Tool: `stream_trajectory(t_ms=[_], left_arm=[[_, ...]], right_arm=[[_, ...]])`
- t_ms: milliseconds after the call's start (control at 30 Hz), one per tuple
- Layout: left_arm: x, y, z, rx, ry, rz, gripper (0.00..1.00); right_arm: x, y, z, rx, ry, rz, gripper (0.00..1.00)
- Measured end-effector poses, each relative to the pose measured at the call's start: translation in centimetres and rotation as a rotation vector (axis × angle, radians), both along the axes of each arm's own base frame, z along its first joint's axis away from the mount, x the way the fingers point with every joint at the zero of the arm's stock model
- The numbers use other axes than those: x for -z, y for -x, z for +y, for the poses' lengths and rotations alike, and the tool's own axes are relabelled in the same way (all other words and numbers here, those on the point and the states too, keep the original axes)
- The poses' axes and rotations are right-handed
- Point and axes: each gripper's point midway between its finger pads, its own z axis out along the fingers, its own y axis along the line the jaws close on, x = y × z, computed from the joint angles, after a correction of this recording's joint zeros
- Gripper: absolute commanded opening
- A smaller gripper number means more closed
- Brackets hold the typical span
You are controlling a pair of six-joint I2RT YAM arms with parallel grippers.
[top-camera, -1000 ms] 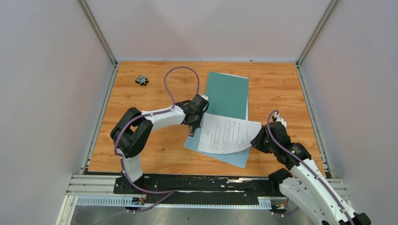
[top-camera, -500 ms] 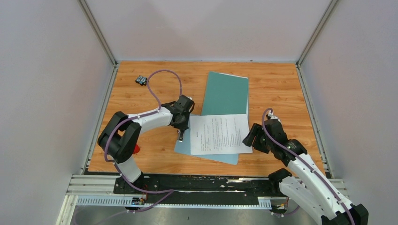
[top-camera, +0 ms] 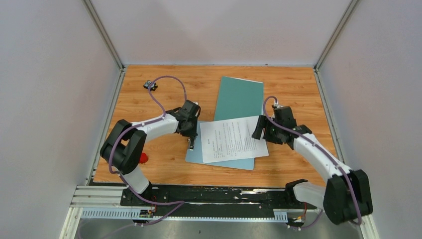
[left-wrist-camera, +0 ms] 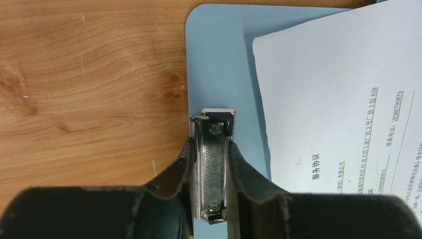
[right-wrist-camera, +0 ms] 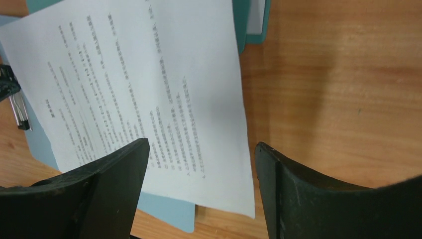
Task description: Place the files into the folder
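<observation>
Right fingers have swung forward over the sheet's edge, spread wide (released); left fingers clench the clipboard's metal clip.

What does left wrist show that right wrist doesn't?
Left wrist only: the grip in full, left gripper, jaws shut on the metal clip of the blue clipboard. Right wrist only: the teal folder; the right gripper, jaws open over an edge of the printed sheet. Both: sheet, clipboard, clip, left gripper's tip, wooden table.
</observation>
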Motion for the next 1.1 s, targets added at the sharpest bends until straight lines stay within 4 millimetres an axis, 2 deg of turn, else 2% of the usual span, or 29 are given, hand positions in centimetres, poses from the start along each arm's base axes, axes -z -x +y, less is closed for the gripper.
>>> stream_trajectory(t_ms=[167,300,500,633,900,1100], left_arm=[[0.0,0.0,0.1,-0.009,0.029,-0.005,0.00],[-0.1,-0.1,0.1,-0.014,0.044,0.001,0.00],[-0.1,0.1,0.1,-0.022,0.068,0.010,0.00],[-0.1,0.1,0.1,-0.028,0.073,0.013,0.00],[-0.1,0.3,-0.1,-0.041,0.102,0.016,0.00],[-0.1,0.3,-0.2,-0.055,0.124,0.020,0.00]], right_arm=[[1.4,-3.4,-0.4,-0.041,-0.065,0.058,0.74],[2.6,-4.0,-0.3,-0.073,-0.127,0.093,0.66],[2.7,-4.0,-0.6,-0.094,-0.163,0.097,0.34],[2.5,-3.3,-0.5,-0.108,-0.180,0.090,0.23],[1.7,-0.1,0.5,-0.145,-0.258,0.074,0.03],[1.6,1.0,0.6,-0.143,-0.266,0.071,0.01]])
